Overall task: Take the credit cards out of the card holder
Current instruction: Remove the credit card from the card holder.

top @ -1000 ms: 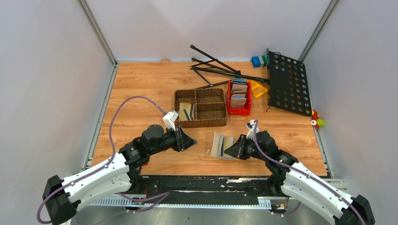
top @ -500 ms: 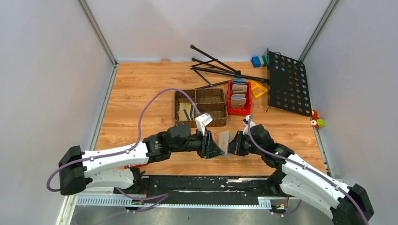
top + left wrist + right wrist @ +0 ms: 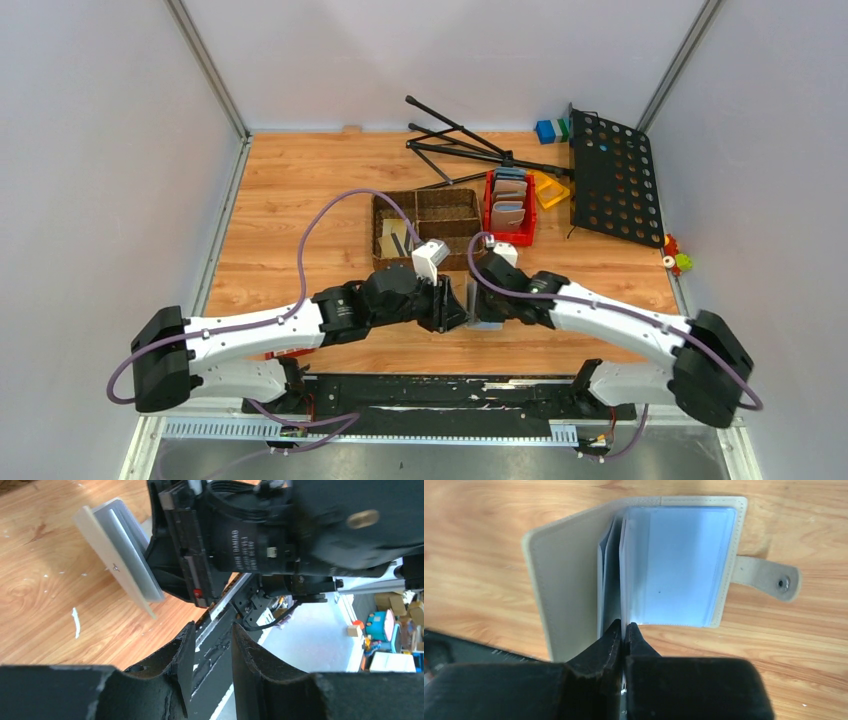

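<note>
The beige card holder [image 3: 569, 580] lies open on the wood, its strap tab [image 3: 769, 577] to the right and pale blue pocket leaves [image 3: 674, 560] fanned up. My right gripper [image 3: 624, 627] is shut on the near edge of one thin leaf. From above the card holder [image 3: 478, 300] sits between both grippers. My left gripper [image 3: 212, 627] is open and empty, just left of the holder [image 3: 122, 560], which looks tilted on edge in the left wrist view. Thin tan and dark credit cards [image 3: 397, 237] lie in a basket compartment. I see no card in the leaves that show.
The brown woven basket [image 3: 445, 262] stands just behind the grippers. A red bin [image 3: 508, 236] with other wallets is to its right. A black folding stand [image 3: 613, 175] with its legs [image 3: 455, 140] lies at the back right, near blue and green blocks [image 3: 550, 130].
My left arm swung right from beside the basket to the card holder, and its jaws spread a little. My right arm lowered a little, staying shut at the holder.
</note>
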